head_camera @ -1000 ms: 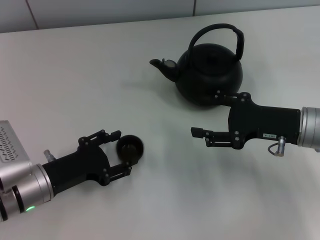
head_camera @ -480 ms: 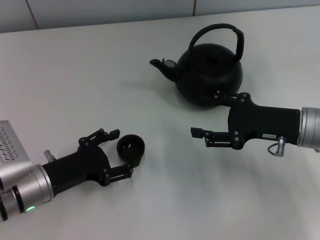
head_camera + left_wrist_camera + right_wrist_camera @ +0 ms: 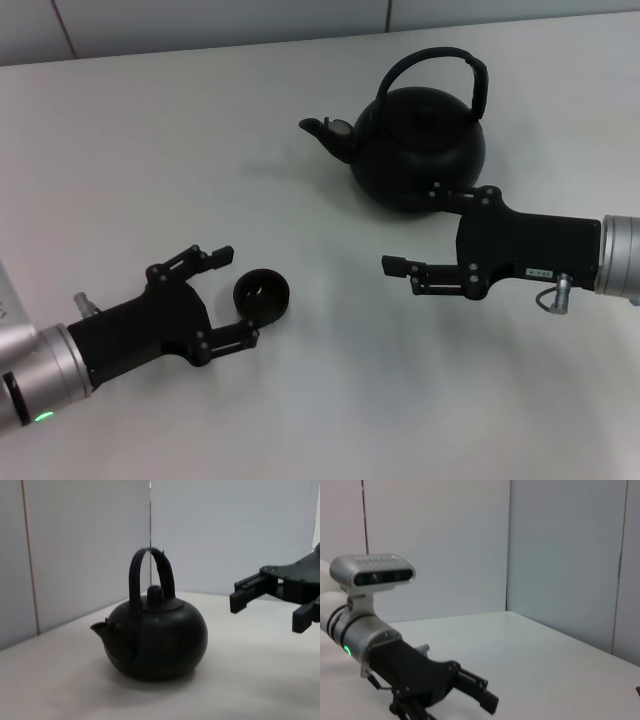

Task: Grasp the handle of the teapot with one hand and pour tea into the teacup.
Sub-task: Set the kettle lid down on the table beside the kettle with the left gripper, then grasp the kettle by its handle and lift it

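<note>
The black teapot (image 3: 420,140) stands at the far middle of the table, spout to the left, with its arched handle (image 3: 438,58) upright. In the left wrist view, the teapot (image 3: 155,640) and its handle (image 3: 150,565) are both free. The small black teacup (image 3: 262,295) sits on the table at the near left. My left gripper (image 3: 237,294) is open, its fingertips just left of the cup and apart from it. My right gripper (image 3: 410,228) hovers open just in front of the teapot's body, below the handle, holding nothing. It also shows in the left wrist view, beside the pot (image 3: 267,612).
The white table (image 3: 150,150) ends at a grey panelled wall (image 3: 200,20) behind the teapot. The right wrist view shows my left arm and its open gripper (image 3: 470,692) low over the table.
My left gripper has drawn back toward the near left, so its fingers no longer flank the teacup, which stays where it was. The right arm and teapot have not moved.
</note>
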Robot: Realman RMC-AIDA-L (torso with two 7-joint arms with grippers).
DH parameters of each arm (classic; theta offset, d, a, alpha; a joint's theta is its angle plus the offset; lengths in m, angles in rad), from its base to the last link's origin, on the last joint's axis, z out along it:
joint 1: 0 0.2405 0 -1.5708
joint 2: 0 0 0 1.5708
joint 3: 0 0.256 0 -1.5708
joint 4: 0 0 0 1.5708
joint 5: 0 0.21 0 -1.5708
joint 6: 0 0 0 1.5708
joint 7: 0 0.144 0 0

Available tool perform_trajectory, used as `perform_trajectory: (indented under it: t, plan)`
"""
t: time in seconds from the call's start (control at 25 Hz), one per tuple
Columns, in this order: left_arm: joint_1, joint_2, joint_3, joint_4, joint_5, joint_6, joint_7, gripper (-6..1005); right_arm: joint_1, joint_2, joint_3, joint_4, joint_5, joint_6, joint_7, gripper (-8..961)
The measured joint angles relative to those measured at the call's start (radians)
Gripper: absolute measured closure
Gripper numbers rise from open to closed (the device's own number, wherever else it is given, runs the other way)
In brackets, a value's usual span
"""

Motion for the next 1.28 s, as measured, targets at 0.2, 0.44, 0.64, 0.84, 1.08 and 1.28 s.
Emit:
perform_trajectory:
  t: [0.2,0.44,0.64,0.84,1.08,1.28]
  plan:
    - [0.055,0.012,0.006,0.081,0.003,0.064,-0.044,136,-0.005,0.0,0.0,-0.003,0.0,0.001,0.0,181]
    - [0.056,0.052,-0.03,0.127,0.061,0.207,-0.151,136,-0.002,-0.001,0.001,-0.004,0.0,0.001,-0.003,181]
    - [0.072,0.084,-0.135,0.224,0.166,0.349,-0.206,136,-0.003,-0.002,0.004,-0.016,-0.001,0.002,-0.01,181]
    - [0.053,0.098,-0.32,0.323,0.392,0.433,-0.346,136,-0.009,-0.003,0.025,-0.023,-0.002,0.002,-0.01,181]
    - [0.016,0.082,-0.4,0.338,0.537,0.433,-0.393,136,-0.014,-0.003,0.045,-0.02,-0.002,0.002,-0.01,181]
    - [0.008,0.064,-0.425,0.346,0.58,0.437,-0.394,136,-0.019,-0.002,0.087,-0.017,-0.002,0.001,-0.01,181]
